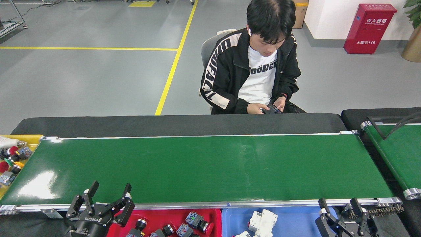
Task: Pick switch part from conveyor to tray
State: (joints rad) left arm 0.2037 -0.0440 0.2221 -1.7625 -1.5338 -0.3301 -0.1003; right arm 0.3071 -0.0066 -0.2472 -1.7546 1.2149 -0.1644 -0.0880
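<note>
Head view: the left gripper (pixel 107 197), its black body printed "ROBOTIQ", hangs at the near rail of the conveyor (pixel 197 168) with its fingers (pixel 88 194) spread wide and nothing between them. The right gripper (pixel 340 207) sits at the bottom right by the belt's near corner, its black fingers parted and empty.

Just beside the left gripper, below the rail, a red tray (pixel 164 215) holds several push-button switch parts (pixel 197 221) with grey bodies, silver collars and small coloured marks. Next to it, a blue tray (pixel 296 219) holds white block-shaped switch parts (pixel 263 222). The glossy dark-green belt itself, edged in silver metal, carries nothing.

At the belt's left end a yellow bin (pixel 31 140) holds more buttons (pixel 11 158) with red, green and yellow caps. A narrower green belt (pixel 396 151) angles off at the right.

Beyond the conveyor a person (pixel 253 65) sits in a chair, jacket sleeve and shirt lettered, holding a dark handset (pixel 271 109) in both hands. A red cabinet (pixel 368 28) behind bears white Chinese characters and "119". Yellow lines (pixel 174 62) cross the grey floor.
</note>
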